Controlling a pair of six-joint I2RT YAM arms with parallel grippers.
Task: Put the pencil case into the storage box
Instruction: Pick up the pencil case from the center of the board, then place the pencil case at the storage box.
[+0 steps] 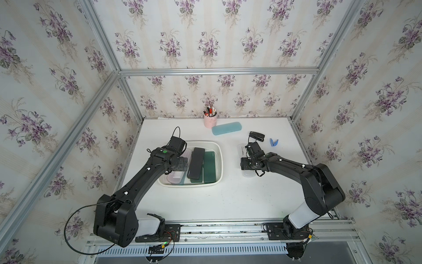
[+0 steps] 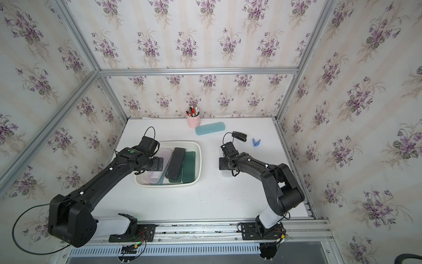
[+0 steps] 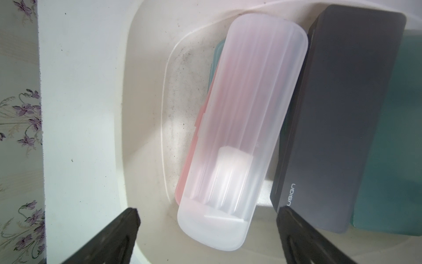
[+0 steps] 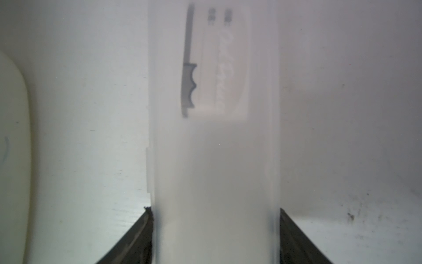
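A translucent white pencil case (image 4: 212, 148) sits between my right gripper's (image 4: 215, 209) fingers, which press on both its long sides. In both top views that gripper (image 1: 245, 163) is over the table to the right of the storage box, and the case's ends (image 1: 247, 173) stick out from under it. The storage box (image 1: 219, 150) is a shallow white tub holding a black case (image 1: 196, 162), a green case (image 1: 210, 166) and a frosted pink case (image 3: 239, 114). My left gripper (image 3: 207, 210) hangs open above the frosted case, touching nothing.
A light blue case (image 1: 225, 128) lies at the back next to a pink pen cup (image 1: 210, 120). A black device (image 1: 257, 136) and a blue clip (image 1: 274, 142) lie at the back right. The box's rim (image 4: 13, 137) shows beside the held case.
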